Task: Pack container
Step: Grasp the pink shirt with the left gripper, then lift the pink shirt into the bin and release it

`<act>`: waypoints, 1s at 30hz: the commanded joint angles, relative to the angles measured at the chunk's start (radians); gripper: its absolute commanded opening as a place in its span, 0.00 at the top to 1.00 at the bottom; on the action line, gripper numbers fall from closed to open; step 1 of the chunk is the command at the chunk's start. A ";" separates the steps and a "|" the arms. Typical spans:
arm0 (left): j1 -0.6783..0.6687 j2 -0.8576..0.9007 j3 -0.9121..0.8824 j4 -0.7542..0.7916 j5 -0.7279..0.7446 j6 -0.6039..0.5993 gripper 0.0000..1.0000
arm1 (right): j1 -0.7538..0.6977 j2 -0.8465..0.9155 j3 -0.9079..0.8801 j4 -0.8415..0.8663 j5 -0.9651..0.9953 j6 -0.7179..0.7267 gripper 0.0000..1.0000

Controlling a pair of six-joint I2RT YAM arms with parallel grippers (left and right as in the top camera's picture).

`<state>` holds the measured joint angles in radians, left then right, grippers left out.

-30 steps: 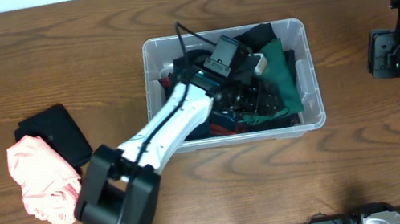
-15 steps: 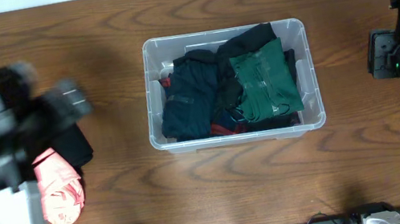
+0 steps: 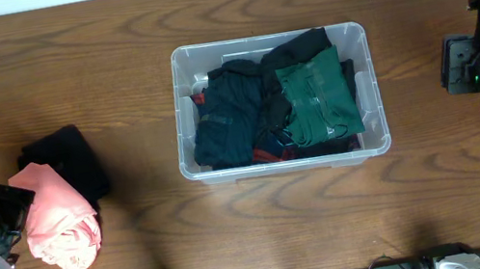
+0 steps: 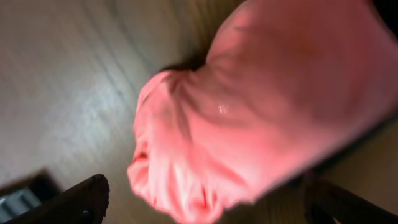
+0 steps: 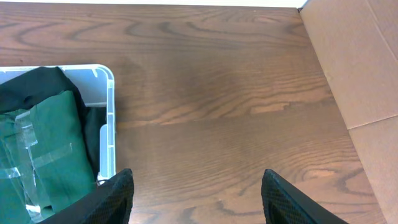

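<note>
End effector (image 4: 205, 190) seemingly spread, blurred, near crumpled soft pink cloth (image 4: 261, 106); clear rounded container (image 3: 254, 40) holds dark fabrics (image 3: 227, 117).

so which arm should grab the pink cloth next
Left. The left gripper is open right at the pink cloth; the right gripper sits far off, beyond the container.

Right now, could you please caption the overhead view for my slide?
Container holding dark clothes; left pincer open beside a pink garment on the table.
</note>
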<state>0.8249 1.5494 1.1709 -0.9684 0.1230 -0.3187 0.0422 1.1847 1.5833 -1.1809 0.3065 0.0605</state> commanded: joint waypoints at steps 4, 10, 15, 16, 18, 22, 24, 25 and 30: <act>0.004 0.179 -0.001 0.112 -0.063 -0.012 0.02 | -0.011 0.006 0.005 0.002 0.003 0.013 0.36; -0.003 0.364 -0.001 0.171 0.180 0.096 0.01 | -0.011 0.007 0.005 0.002 0.003 0.013 0.36; -0.043 0.471 -0.001 0.152 0.462 0.227 0.12 | -0.011 0.006 0.005 0.002 0.003 0.013 0.36; -0.054 0.475 -0.001 0.146 0.494 0.247 0.18 | -0.011 0.006 0.005 0.002 0.003 0.013 0.36; -0.073 0.472 0.000 0.137 0.524 0.264 0.33 | -0.011 0.007 0.005 0.002 0.003 0.013 0.36; -0.096 0.451 0.000 0.121 0.533 0.267 0.89 | -0.011 0.007 0.005 0.002 0.003 0.013 0.36; -0.097 0.436 0.000 0.114 0.554 0.267 0.94 | -0.011 0.007 0.005 0.002 0.003 0.013 0.36; -0.097 0.422 0.000 0.112 0.582 0.267 0.94 | -0.011 0.007 0.005 0.002 0.003 0.013 0.36; -0.096 0.298 0.006 0.074 0.662 0.267 0.94 | -0.011 0.007 0.005 0.002 0.003 0.013 0.36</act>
<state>0.7357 1.9427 1.1828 -0.8684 0.7189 -0.0727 0.0422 1.1873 1.5833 -1.1812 0.3061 0.0605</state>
